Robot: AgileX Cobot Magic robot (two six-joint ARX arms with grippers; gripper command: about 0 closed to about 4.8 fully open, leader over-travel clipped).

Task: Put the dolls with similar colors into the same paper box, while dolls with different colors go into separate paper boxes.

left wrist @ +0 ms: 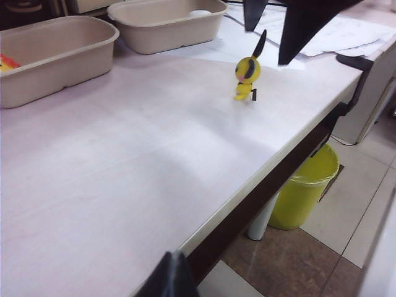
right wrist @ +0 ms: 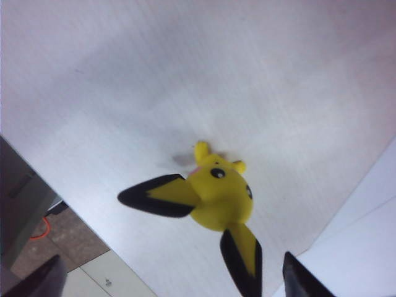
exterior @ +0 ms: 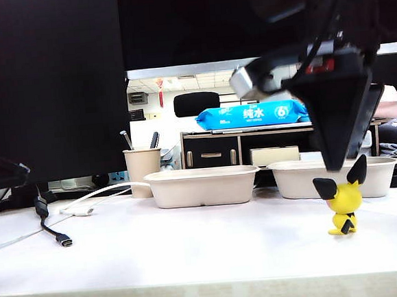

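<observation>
The yellow toy creature with black pointed ears (exterior: 343, 206) stands upright near the front of the white counter (exterior: 192, 245). The right end effector (right wrist: 170, 278) hangs directly above it, released, fingers apart. Behind sit two beige pulp-paper trays (exterior: 201, 186). The left end effector (left wrist: 167, 278) shows only one dark fingertip; it is closed, holding nothing.

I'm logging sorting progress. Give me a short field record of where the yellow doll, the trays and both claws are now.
doll on table: yellow figurine with black pointed ears, standing upright
paper boxes: two beige pulp-paper trays behind it, side by side
right claw: open, just above the doll, not gripping it
left claw: only a dark tip shows, near the table's front edge
</observation>
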